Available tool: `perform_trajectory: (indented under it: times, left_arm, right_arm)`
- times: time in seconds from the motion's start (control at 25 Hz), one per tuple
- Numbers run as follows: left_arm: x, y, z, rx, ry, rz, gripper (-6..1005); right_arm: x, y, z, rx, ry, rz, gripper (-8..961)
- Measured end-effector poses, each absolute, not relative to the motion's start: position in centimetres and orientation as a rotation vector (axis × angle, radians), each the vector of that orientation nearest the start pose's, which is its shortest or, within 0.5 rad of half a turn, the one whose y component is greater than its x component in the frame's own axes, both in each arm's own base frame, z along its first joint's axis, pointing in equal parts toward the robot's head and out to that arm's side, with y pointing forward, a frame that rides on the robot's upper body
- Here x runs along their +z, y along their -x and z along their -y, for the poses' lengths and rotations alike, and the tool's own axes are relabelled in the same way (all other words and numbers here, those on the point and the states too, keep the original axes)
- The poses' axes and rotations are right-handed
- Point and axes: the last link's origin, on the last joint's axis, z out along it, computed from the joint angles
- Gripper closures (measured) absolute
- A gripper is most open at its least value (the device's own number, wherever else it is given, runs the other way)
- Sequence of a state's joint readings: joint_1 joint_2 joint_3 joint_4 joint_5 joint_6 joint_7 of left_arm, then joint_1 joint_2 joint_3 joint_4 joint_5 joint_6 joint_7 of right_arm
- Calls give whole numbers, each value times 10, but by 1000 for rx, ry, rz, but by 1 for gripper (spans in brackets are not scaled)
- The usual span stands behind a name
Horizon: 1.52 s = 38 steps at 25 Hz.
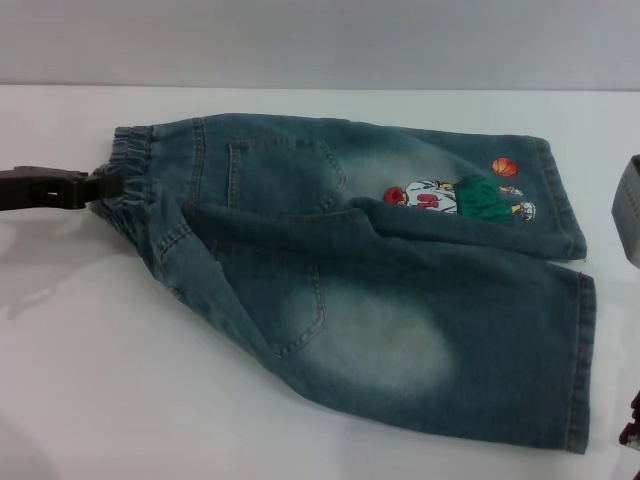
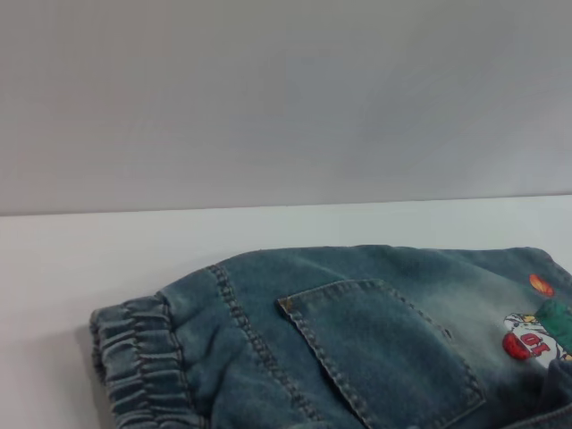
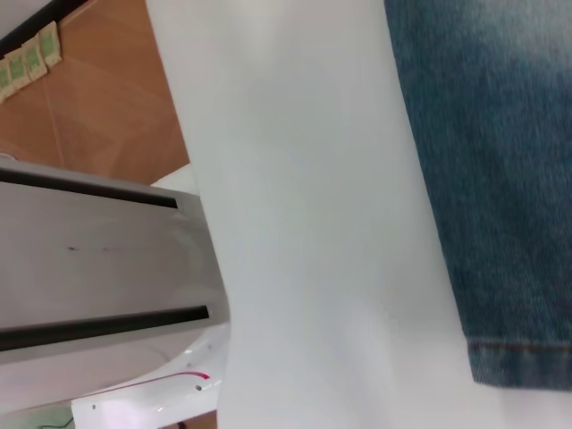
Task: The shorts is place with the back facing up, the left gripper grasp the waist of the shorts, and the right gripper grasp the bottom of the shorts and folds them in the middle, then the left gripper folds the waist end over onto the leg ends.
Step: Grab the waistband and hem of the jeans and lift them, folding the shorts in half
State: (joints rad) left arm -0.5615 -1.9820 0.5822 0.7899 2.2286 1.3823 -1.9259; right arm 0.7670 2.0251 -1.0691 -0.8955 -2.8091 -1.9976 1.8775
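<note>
The blue denim shorts lie back up on the white table, with both patch pockets showing. The cartoon print is on the far leg. The ruffled elastic waist points left and the two hemmed leg ends point right. My left gripper, slim and black, reaches in from the left edge and is shut on the waist. In the left wrist view the waist and a pocket fill the lower part. Only a grey part and a dark part of the right arm show at the right edge. The right wrist view shows a leg hem.
The near leg fans out diagonally toward the table's front right. White tabletop surrounds the shorts on the left and front. In the right wrist view the table edge, the robot's white body and a wooden floor lie beyond the hem.
</note>
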Motion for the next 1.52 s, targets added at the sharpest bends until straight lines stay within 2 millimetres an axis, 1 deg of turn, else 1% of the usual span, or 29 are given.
perform_trajectory:
  times: [0.28, 1.0, 1.52]
  left_arm:
    - [72, 304, -371, -425, 2338, 1184, 954]
    - [72, 303, -372, -426, 2340, 1181, 954]
    - [72, 303, -371, -425, 2342, 1179, 954]
  right_arm:
    - [24, -251, -313, -1029, 3142, -823, 384]
    - [16, -260, -312, -968, 3114, -838, 384]
    - [9, -258, -315, -938, 3108, -813, 384]
